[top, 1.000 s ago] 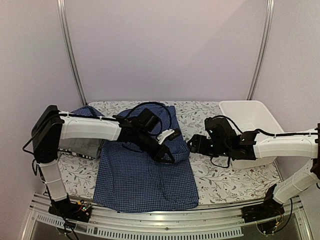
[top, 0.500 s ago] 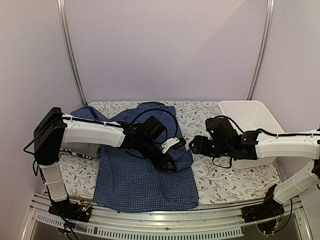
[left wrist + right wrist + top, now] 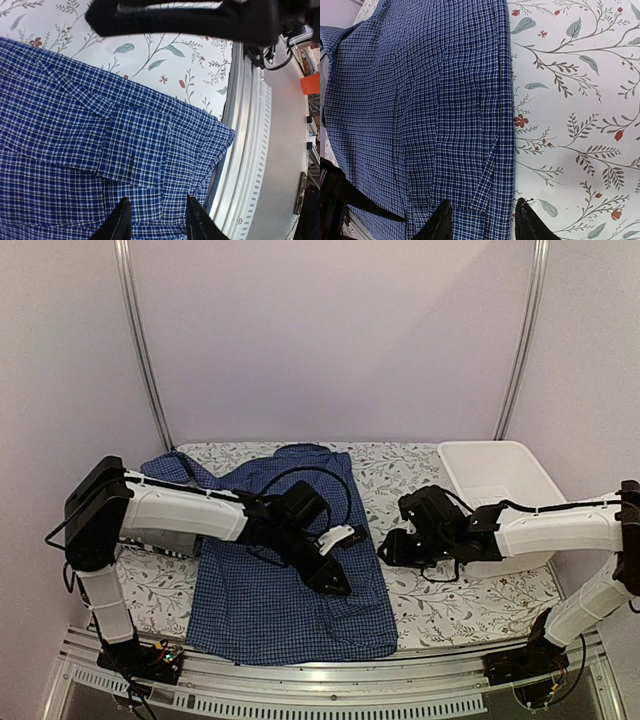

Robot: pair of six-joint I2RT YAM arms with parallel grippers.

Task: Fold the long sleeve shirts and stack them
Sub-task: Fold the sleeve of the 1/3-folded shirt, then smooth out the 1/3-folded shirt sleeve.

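One blue check shirt [image 3: 290, 615]; one basket [image 3: 490, 447]; left end effector [image 3: 156, 222], right end effector [image 3: 482, 220]: two.

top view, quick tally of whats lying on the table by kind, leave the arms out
blue check shirt, spread flat: 1
grey cloth pile, partly hidden under the left arm, so the pieces in it can't be counted: 1
white basket: 1
total: 3

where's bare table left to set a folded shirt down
Bare floral cloth shows at the back between the blue check shirt and the white basket, at the near right corner, and in a strip near left of the shirt. Crowded: the middle under the left claw and right claw, and the far left by the other shirts.
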